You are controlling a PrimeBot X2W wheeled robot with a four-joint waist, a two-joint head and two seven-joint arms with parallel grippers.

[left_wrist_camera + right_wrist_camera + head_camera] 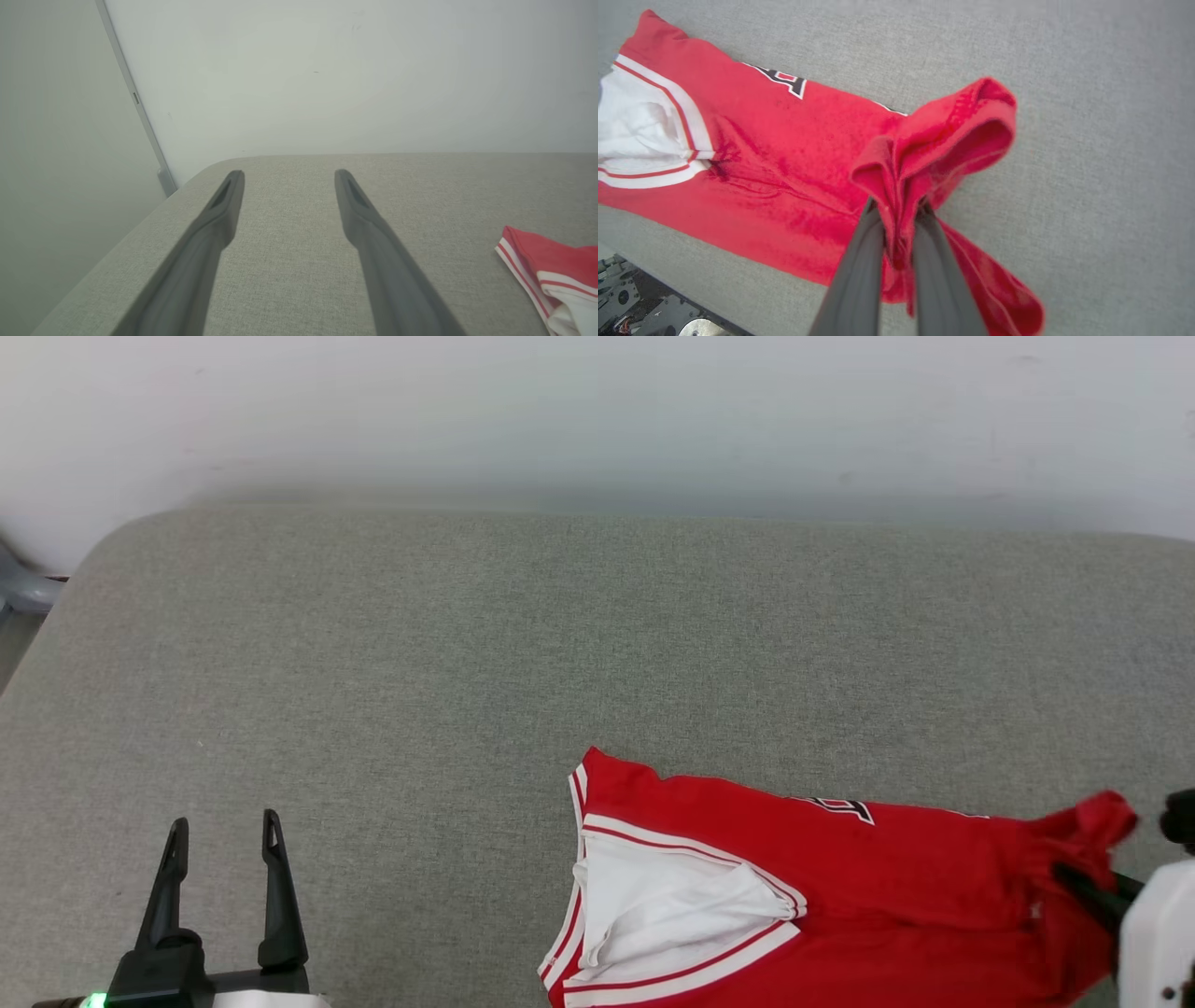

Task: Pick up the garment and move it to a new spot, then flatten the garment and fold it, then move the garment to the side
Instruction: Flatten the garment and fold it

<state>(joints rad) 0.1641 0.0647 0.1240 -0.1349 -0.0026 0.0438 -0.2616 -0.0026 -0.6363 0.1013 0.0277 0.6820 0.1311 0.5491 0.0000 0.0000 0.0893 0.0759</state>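
**Right gripper pinches a raised fold of the red shirt; left gripper wide and empty**

The red shirt lies on the near right part of the grey pad, running along the pad's near edge. Most of it is spread flat. Its white sleeve, edged with red and white stripes, sits at the end nearer the middle of the pad. A bit of black, white-edged print shows along the shirt's far edge.

The right gripper is at the pad's right end. In the right wrist view its two dark fingers stand narrow, clamped on a bunched fold of the shirt. That fold is lifted off the pad and loops over above the fingertips. More red cloth trails beneath the right gripper.

The left gripper is over the near left part of the pad, well apart from the shirt. Its fingers are spread wide with nothing between them. In the left wrist view the left gripper points across the pad toward the pale wall behind the pad's far edge. The striped sleeve end of the shirt lies off to one side there.
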